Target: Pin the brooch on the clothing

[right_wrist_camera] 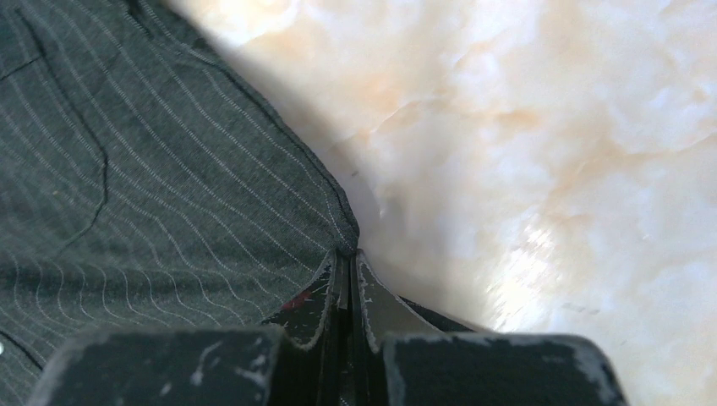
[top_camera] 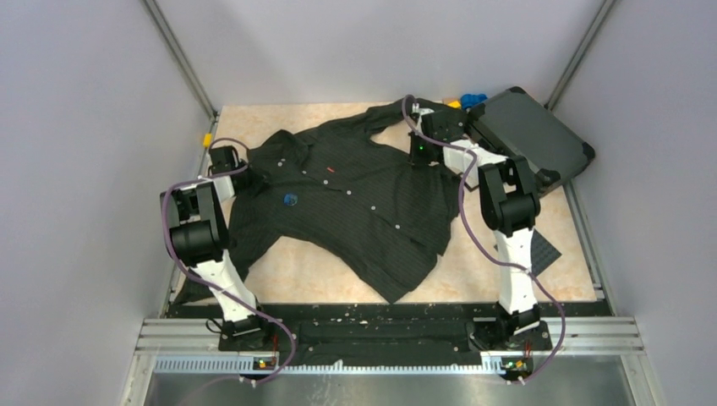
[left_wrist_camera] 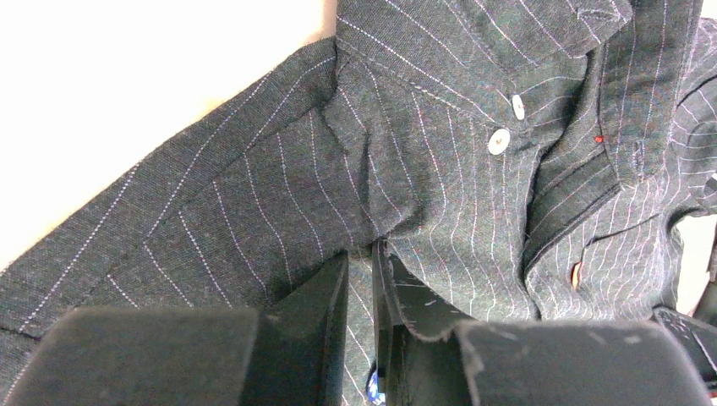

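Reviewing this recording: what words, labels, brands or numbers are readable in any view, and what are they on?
None can be read in any of the three views.
The red tag on the shirt: too small to show any lettering.
The dark case: no legible label or brand.

Robot lab test cell. Plain grey panel walls (top_camera: 76,127) box in the scene, with aluminium frame posts (top_camera: 180,57) running to the upper corners. Marble-look tabletop (top_camera: 338,283) mid-frame. Slotted aluminium rail (top_camera: 389,331) along the bottom carries two cabled robot arms: left arm (top_camera: 203,241), right arm (top_camera: 511,211).
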Robot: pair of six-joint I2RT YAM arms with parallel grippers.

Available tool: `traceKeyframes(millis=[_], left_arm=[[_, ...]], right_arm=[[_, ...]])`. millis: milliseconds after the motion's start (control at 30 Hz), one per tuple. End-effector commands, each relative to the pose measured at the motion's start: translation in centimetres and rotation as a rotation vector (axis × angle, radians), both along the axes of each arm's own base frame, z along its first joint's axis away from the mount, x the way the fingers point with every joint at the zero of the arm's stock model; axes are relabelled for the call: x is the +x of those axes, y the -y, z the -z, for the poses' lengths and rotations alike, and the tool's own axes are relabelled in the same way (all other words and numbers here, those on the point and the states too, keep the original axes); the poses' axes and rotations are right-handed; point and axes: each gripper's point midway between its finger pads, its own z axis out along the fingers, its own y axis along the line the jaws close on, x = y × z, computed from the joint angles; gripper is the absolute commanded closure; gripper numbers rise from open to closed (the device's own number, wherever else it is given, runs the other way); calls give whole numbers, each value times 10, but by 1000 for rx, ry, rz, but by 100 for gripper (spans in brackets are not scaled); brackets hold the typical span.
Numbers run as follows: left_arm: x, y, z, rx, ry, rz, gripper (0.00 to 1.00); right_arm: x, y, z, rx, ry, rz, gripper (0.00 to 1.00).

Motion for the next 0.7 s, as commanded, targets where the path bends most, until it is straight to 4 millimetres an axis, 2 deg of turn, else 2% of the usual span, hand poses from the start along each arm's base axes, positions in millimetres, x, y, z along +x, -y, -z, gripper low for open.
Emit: traceKeyframes(millis=[0,33,100,133,167,200,333,367,433,533,600,667], left_arm=[[14,-7,-7,15,32,4,75],[15,-7,-12,20,42,12,69],[17,-5,-25,32,76,34,51],[18,-4,-34,42,96,50,41],[19,-3,-44,58,122,63,23],[18,-2,-54,79,139,74,15],[12,-3,-100,218,197,78,10],[9,-2,-112,243,213,79,9],[0,-3,-135,285,239,65,8],[-17,-6,-170,332,281,45,6],[-33,-6,-193,362,311,40,6],[-52,-4,-225,388,372,29,5]], right_arm=[[17,-1,-17,-3,37,-13,100],[17,-3,-20,-1,43,-21,90],[16,-3,-31,3,61,-34,53],[16,-3,-38,4,72,-39,40],[14,-2,-46,5,82,-43,33],[11,-1,-54,5,91,-46,28],[0,9,-89,11,112,-41,19],[-4,16,-101,15,120,-30,18],[-14,32,-113,24,112,5,18],[-33,65,-128,45,112,82,17],[-46,98,-143,60,121,161,17],[-64,127,-155,55,143,240,17]])
